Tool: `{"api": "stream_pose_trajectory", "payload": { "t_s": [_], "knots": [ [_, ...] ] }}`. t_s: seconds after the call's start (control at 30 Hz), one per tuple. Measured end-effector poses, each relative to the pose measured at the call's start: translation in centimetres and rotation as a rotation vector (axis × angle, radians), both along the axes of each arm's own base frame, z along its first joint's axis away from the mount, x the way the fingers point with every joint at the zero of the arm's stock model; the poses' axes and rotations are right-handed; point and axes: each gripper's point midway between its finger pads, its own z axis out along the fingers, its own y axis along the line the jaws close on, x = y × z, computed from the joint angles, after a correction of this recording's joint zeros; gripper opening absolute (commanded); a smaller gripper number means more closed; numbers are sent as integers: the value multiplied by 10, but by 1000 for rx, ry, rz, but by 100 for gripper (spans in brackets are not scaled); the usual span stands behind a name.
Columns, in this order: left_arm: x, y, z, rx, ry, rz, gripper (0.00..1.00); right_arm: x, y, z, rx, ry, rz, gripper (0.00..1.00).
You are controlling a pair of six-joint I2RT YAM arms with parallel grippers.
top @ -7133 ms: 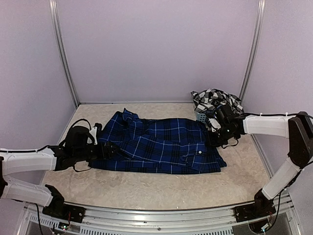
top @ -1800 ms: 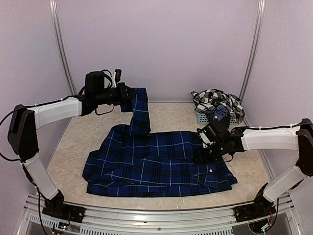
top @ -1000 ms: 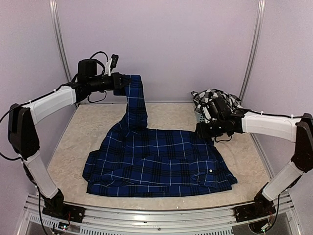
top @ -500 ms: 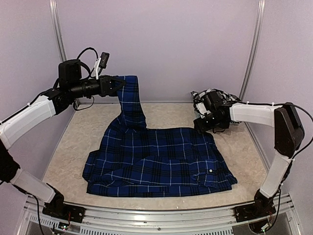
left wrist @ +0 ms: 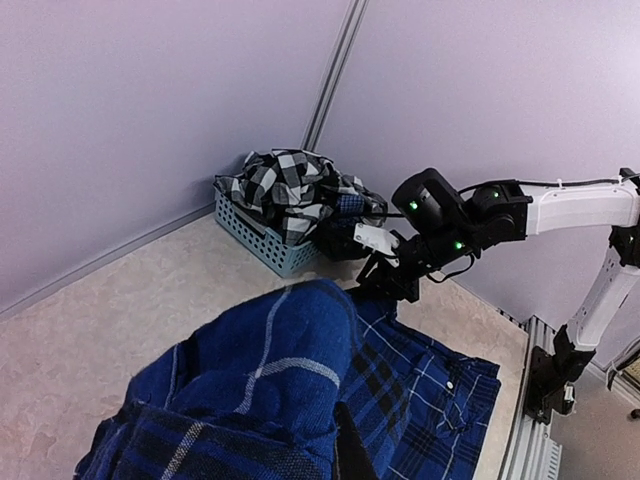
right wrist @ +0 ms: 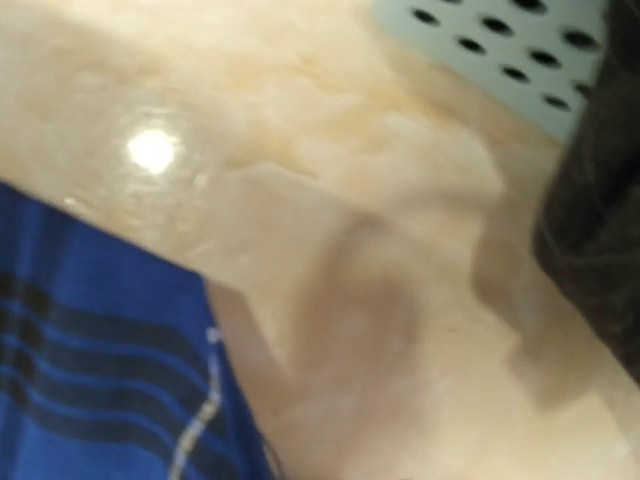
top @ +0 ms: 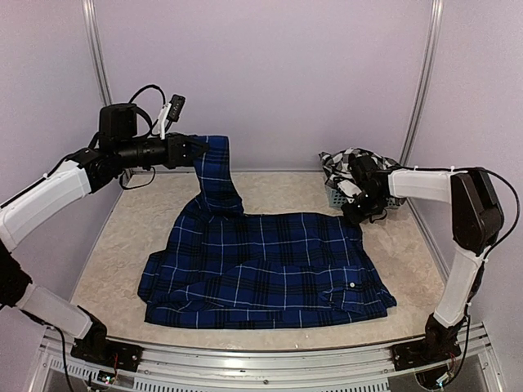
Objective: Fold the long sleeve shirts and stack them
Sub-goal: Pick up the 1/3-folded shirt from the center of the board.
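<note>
Right gripper (top: 354, 214) is off the blue shirt (top: 270, 261), at its far-right corner, just beside the basket (top: 335, 194). Jaw partly open, whether moving can't be told; wrist view blurred. Left gripper (top: 194, 149) pinched on the sleeve (top: 216, 175), held high at far left. Shirt body flat on table (top: 278, 189), long axis left-right; sleeve runs up and back. Checked shirt (top: 359, 163) heaped in basket.

Beige table (top: 122, 237): navy shirt (top: 270, 261) spread; basket (top: 337, 194) far right.
</note>
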Motion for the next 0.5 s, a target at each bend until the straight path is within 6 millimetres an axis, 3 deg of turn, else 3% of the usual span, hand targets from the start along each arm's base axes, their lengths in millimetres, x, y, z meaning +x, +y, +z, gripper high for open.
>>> {"api": "stream_pose_trajectory", "payload": {
  "t_s": [0.1, 0.2, 0.5],
  "knots": [
    [-3, 2, 1, 7, -3, 4, 0, 0, -5, -2, -13, 7, 9, 7],
    [-5, 4, 2, 15, -9, 8, 0, 0, -9, -4, -31, 16, 16, 1],
    [-15, 12, -6, 60, -5, 19, 0, 11, -27, -7, -106, 5, 0, 0]
  ]
}}
